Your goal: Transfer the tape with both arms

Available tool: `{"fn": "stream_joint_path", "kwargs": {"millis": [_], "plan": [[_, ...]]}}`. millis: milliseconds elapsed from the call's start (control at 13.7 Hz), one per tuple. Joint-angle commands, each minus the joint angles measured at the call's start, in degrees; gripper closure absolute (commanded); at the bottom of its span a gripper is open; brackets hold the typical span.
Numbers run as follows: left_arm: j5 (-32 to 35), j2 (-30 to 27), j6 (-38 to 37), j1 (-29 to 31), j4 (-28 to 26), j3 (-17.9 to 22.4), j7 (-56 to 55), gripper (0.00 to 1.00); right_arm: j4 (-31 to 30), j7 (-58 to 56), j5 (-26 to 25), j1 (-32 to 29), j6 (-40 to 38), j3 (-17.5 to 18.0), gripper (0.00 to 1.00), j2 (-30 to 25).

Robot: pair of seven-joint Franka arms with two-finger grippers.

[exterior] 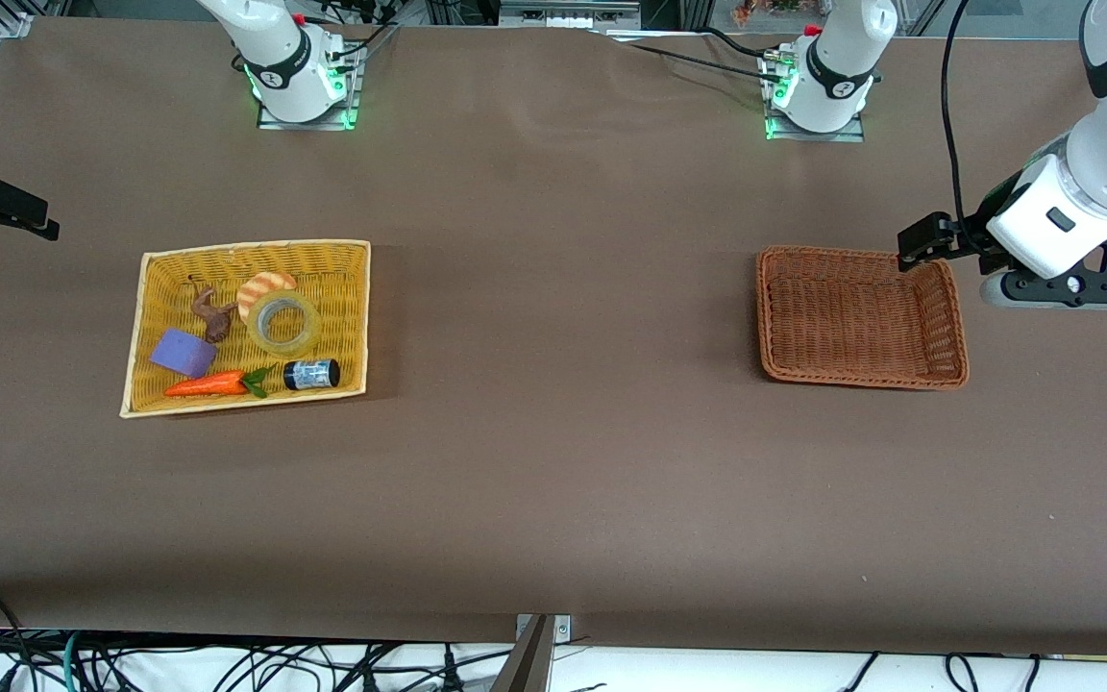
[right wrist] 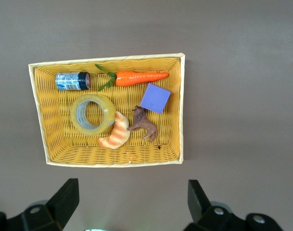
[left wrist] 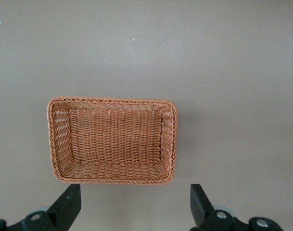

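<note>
- The tape is seen as a ring-shaped roll of translucent, yellowish material with a wide round hole; the basket weave shows through the hole, and the inner wall looks greyish in the right wrist view.
- The roll is laid flat in the yellow basket, which is placed toward the right arm's end of the table, roughly midway between the edge where the arm bases stand and the edge nearest the front camera.
- A striped orange croissant toy is found touching the roll on the side toward the base edge of the table.
- A small dark jar is laid on its side just beside the roll, nearer to the front camera.
- A carrot, a purple block and a brown animal figure are also held in the yellow basket, apart from the roll.
- A brown basket is set toward the left arm's end of the table, with nothing in it.
- The left gripper is held in the air over the table beside the brown basket's corner; its fingers are spread wide apart and nothing is gripped.
- The right gripper is held in the air above the table beside the yellow basket; its fingers are likewise spread wide and nothing is gripped.
</note>
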Motion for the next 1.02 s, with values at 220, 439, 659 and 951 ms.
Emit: {"fn": "stream_joint_path", "kwargs": {"millis": [220, 439, 659, 951], "plan": [[1.1, -0.1, -0.9, 0.2, 0.8, -0.1, -0.4, 0.0, 2.4, -0.2, -1.1, 0.2, -2.1, 1.6, 0.0, 3.2], [1.1, -0.1, -0.8, 0.2, 0.7, -0.1, -0.4, 0.0, 2.2, -0.3, -1.5, 0.6, -2.4, 1.8, 0.0, 4.1], [1.1, -0.1, -0.9, 0.3, 0.7, -0.1, -0.4, 0.0, 0.4, 0.3, -0.8, 0.4, -5.3, 1.8, 0.0, 7.0], [1.1, -0.1, -0.9, 0.4, 0.6, -0.1, -0.4, 0.0, -4.8, 2.9, -0.6, 1.5, -0.1, 2.1, 0.0, 7.7]]}}
